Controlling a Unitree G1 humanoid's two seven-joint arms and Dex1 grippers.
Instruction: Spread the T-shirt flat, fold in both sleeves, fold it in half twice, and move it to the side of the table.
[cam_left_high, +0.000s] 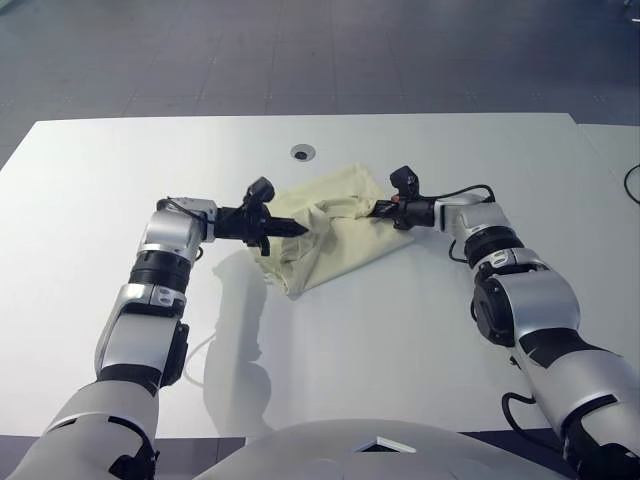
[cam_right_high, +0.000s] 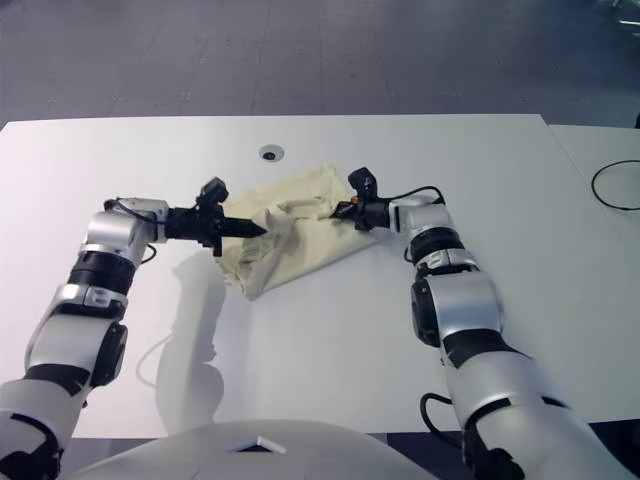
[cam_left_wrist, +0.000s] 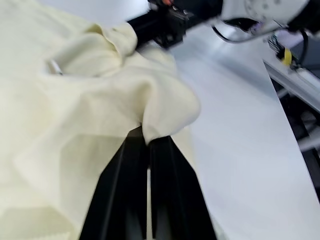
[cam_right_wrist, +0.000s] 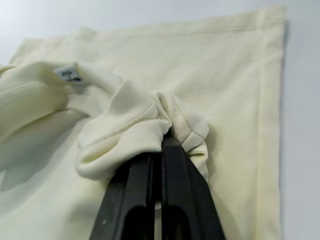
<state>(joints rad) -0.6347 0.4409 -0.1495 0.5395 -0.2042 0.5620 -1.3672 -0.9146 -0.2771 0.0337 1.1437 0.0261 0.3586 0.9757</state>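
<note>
A pale yellow T-shirt (cam_left_high: 330, 235) lies bunched in the middle of the white table (cam_left_high: 330, 330). My left gripper (cam_left_high: 303, 229) is shut on a fold of the shirt at its left side; the left wrist view shows cloth (cam_left_wrist: 160, 107) pinched between the black fingers (cam_left_wrist: 125, 190). From the right, my right gripper (cam_left_high: 374, 211) is shut on a gathered ridge of the shirt near the neck, seen in the right wrist view with fabric (cam_right_wrist: 150, 120) squeezed at the fingertips (cam_right_wrist: 172, 150). A white neck label (cam_right_wrist: 67, 74) shows beside it. The cloth between both grippers is lifted and wrinkled.
A round cable hole (cam_left_high: 302, 152) sits in the table just behind the shirt. A black cable loop (cam_right_high: 615, 185) lies on the neighbouring table at the right. Bare tabletop lies to the left, right and front of the shirt.
</note>
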